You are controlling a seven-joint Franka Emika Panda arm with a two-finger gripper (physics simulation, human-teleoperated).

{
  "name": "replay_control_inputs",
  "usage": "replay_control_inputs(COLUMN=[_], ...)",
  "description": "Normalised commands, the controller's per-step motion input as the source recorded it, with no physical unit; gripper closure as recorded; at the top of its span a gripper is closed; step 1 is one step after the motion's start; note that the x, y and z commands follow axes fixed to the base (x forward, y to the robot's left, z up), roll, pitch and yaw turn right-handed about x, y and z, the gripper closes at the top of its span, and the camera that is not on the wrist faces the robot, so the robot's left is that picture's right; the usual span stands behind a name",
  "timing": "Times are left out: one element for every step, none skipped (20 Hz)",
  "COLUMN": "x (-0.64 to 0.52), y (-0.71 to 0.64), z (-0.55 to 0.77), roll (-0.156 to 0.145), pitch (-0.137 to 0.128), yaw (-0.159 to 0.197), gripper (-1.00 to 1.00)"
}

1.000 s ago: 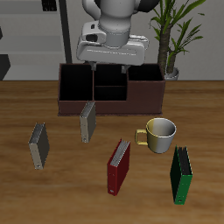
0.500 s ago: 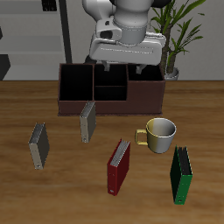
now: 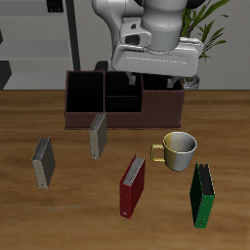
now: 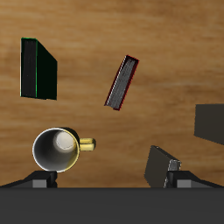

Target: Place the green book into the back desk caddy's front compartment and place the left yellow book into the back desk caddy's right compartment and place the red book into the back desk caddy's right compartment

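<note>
My gripper [image 3: 154, 74] hangs open and empty above the back desk caddy [image 3: 70, 119], a low reddish-brown box with black sections and a small middle section [image 3: 122, 102]. The left yellow book [image 3: 98, 134], grey-tan, stands at the far left of the table. Nearer the table's front edge stand the red book [image 3: 132, 186] and the green book [image 3: 201, 195]. In the wrist view the green book [image 4: 37, 68], the red book [image 4: 122, 83] and the left yellow book [image 4: 162, 164] all show beyond the gripper [image 4: 107, 179], whose fingers stand wide apart.
A yellow-handled mug [image 3: 179, 149] stands between the caddy and the green book, also seen as the mug [image 4: 59, 147] close under the gripper. A grey-tan twin book [image 3: 42, 161] stands just in front of the caddy. A potted plant [image 3: 193, 39] rises behind the caddy.
The arm has swung sideways over the caddy, from above its middle toward the end beside the plant. The books and the mug have not moved.
</note>
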Motion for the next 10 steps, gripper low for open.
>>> replay_control_inputs(x=[0.23, 0.33, 0.40, 0.26, 0.15, 0.16, 0.13, 0.07, 0.01, -0.03], y=[0.26, 0.36, 0.41, 0.47, 0.63, 0.56, 0.61, 0.68, 0.51, 0.63], z=[-0.01, 0.01, 0.02, -0.02, 0.02, 0.02, 0.04, 0.00, -0.03, 0.00], roll=[0.037, -0.039, -0.033, -0.046, 0.040, 0.007, 0.050, 0.114, 0.076, 0.167], pitch=[0.002, -0.058, 0.027, 0.005, -0.048, -0.028, -0.030, -0.035, -0.015, -0.158], yaw=[-0.053, 0.128, -0.078, -0.066, 0.086, 0.032, -0.030, 0.078, 0.013, 0.101], gripper=[-1.00, -1.00, -1.00, -1.00, -1.00, -1.00, -1.00, -1.00, -1.00, -1.00])
